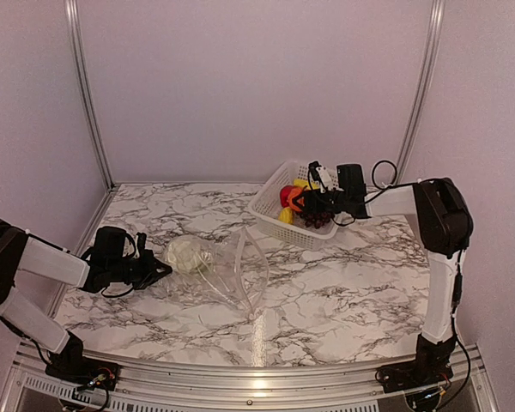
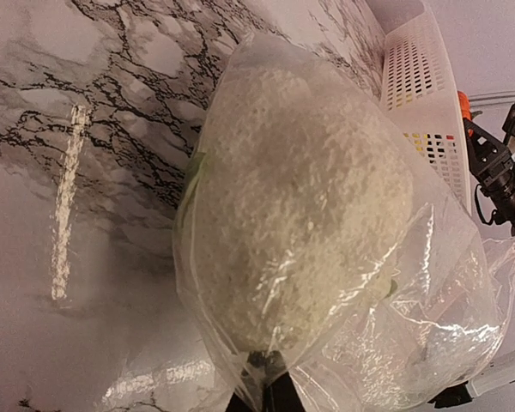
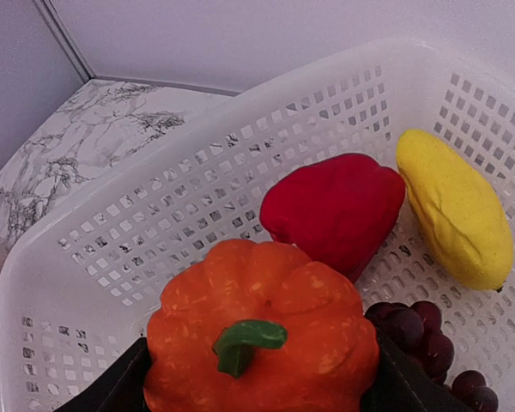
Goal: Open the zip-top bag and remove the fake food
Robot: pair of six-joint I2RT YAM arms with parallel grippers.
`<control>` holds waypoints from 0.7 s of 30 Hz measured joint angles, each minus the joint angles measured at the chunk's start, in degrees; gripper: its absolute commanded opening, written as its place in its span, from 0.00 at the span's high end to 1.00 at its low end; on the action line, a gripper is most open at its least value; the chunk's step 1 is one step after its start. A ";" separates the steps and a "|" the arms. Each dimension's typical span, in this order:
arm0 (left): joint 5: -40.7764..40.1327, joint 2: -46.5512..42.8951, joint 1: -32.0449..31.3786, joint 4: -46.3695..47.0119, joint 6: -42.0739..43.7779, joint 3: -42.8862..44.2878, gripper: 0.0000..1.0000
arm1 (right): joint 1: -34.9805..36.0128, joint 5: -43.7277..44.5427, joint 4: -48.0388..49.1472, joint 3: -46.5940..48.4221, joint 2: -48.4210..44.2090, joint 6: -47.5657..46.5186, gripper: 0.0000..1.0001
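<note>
Marble-pattern table [image 1: 343,300], white with dark veins and some glare. Plain pale walls [image 1: 257,86] on three sides, metal posts [image 1: 86,94] at the back corners.

The left arm comes in low from the left edge with its forearm near level. The left gripper [image 1: 161,268] points right, jaws pinched together on the plastic of the zip-top bag [image 1: 240,279]. The bag lies flat and crinkled mid-table, left of centre. The white lumpy piece [image 2: 300,206] is inside the bag at the gripper end and fills most of the left wrist view.

The right arm stands tall at the right edge, elbow high, forearm reaching left over the white perforated basket [image 1: 266,206] at the back right. The right gripper [image 1: 305,202] has its jaws clamped on the orange round piece [image 3: 262,335], green stem facing the camera, one finger on each side. The piece is within the basket walls; cannot tell if it touches the bottom.

In the basket are a red piece [image 3: 335,210], a yellow fruit [image 3: 455,206] against the far wall, and a dark grape bunch [image 3: 421,339] just beside the orange piece. The basket and bag are apart.
</note>
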 measured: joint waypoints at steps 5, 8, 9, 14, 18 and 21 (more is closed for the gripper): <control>-0.02 -0.46 0.00 -0.31 0.26 0.13 1.00 | -0.15 2.19 -0.50 0.42 0.00 -0.74 0.58; -0.02 -0.59 0.00 -0.48 0.35 0.28 1.00 | -0.63 4.17 -1.16 1.38 0.00 -0.81 0.51; -0.02 -0.59 0.00 -0.57 0.39 0.33 1.00 | -0.98 5.11 -1.64 1.95 0.00 -0.87 0.49; -0.07 -0.59 0.00 -0.96 0.48 0.33 1.00 | -3.23 9.38 -3.67 5.05 0.13 -1.18 0.41; -0.07 -0.59 0.00 -1.14 0.48 0.50 1.00 | -4.22 13.44 -5.46 8.15 0.66 -1.86 0.21; -0.07 -0.59 0.00 -1.25 0.52 0.55 1.00 | -4.24 15.85 -6.01 8.37 0.66 -2.60 0.17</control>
